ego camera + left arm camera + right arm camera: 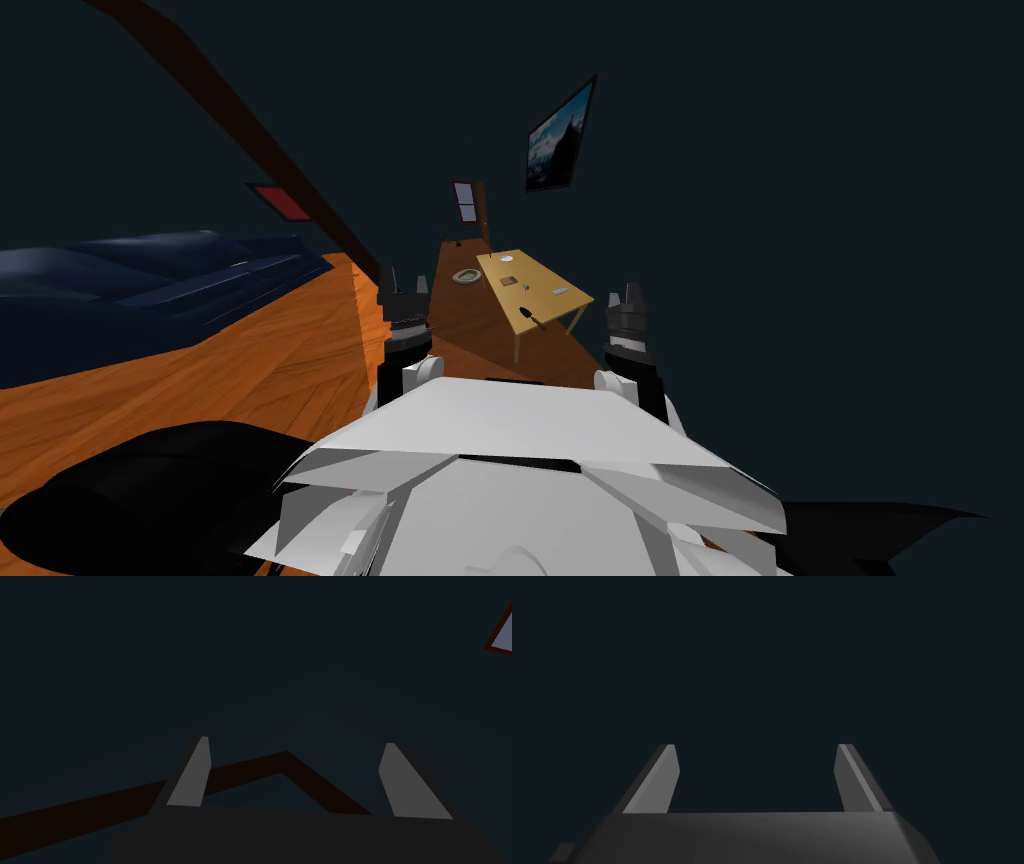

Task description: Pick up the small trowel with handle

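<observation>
The left gripper (296, 746) is closest: in its wrist view the 2 fingers (192, 776) stand spread wide, with nothing between them. The right gripper (757, 747) reads the same in its own wrist view, its 2 blades parted and empty.

The head view adds the arms' pose and the room ahead. Both forearms are raised, 1 on each side, with the grippers pointing up and forward at about the same height. The left one is over the wood floor (250, 350); the right one is against a dark wall.

Between and beyond them is a light wood table (500, 268), well apart from both grippers. A small dark thing with a thin handle, probably the trowel (531, 318), lies on the table's near corner, close to the edge. Farther back on the tabletop lie a few small pale items, too small to name. A round dish (465, 276) sits on the floor just beside the table. A dark blue sofa (150, 290) is close by on the left.
</observation>
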You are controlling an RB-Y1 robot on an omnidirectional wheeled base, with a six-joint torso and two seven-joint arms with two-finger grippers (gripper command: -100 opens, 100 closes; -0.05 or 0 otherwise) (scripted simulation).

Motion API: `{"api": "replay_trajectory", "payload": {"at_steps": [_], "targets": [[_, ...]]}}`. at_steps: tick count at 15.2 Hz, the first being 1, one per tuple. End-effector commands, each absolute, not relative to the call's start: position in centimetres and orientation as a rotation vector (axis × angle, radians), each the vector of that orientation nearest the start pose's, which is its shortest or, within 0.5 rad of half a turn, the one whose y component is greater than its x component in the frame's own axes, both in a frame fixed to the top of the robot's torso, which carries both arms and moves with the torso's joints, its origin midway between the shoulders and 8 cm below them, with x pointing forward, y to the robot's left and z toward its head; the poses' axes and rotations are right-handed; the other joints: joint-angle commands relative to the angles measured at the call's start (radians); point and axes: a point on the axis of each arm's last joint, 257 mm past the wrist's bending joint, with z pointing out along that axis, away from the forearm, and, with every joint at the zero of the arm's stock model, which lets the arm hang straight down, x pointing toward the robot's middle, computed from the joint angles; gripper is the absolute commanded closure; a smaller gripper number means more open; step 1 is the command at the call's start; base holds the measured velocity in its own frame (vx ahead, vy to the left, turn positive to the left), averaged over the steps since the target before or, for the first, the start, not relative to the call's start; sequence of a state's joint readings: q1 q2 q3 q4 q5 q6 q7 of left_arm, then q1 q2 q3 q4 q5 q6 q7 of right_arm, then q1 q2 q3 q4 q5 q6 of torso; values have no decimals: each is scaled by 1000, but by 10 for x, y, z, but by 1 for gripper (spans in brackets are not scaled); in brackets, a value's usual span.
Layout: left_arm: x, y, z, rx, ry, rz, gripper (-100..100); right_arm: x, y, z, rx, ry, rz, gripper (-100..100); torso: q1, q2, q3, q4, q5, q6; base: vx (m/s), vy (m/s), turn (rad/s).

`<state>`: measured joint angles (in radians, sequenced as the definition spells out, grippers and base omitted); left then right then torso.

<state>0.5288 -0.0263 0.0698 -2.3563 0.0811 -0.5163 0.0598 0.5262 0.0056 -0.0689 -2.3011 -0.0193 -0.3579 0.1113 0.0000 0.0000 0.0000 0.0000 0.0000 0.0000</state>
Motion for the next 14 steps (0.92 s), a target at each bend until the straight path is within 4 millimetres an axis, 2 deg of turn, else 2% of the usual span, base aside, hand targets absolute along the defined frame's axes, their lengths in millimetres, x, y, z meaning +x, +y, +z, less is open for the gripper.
{"api": "replay_trajectory", "payload": {"at_steps": [1,5,6,8,9,11,12,14], "targets": [[316,312,53,-675,476,-1342,0,358,-309,-6,716,758,1101,-100,0,0,0,0,0,0,3,-3,55],[316,312,53,-675,476,-1342,0,369,-297,-27,683,866,1100,-100,-2,-1,-1,0,0,0,12,-21,129],[316,312,53,-675,476,-1342,0,369,-297,-27,683,866,1100,-100,-2,-1,-1,0,0,0,12,-23,104],[316,312,53,-675,476,-1342,0,378,-290,-50,673,952,1096,-100,-2,-1,-1,0,0,0,16,-27,204],[316,312,53,-675,476,-1342,0,378,-289,-50,666,959,1095,-100,-3,-2,-1,0,-1,-1,16,-37,222],[316,312,53,-675,476,-1342,0,386,-282,-79,662,1057,1084,-100,-3,-1,-1,0,-1,-1,14,-41,224],[316,312,53,-675,476,-1342,0,386,-282,-80,654,1065,1083,-100,-4,-2,-1,0,-1,-1,15,-43,206],[316,312,53,-675,476,-1342,0,393,-277,-115,653,1174,1064,-100,-4,-2,-1,-1,-1,-1,24,-43,301]]}}
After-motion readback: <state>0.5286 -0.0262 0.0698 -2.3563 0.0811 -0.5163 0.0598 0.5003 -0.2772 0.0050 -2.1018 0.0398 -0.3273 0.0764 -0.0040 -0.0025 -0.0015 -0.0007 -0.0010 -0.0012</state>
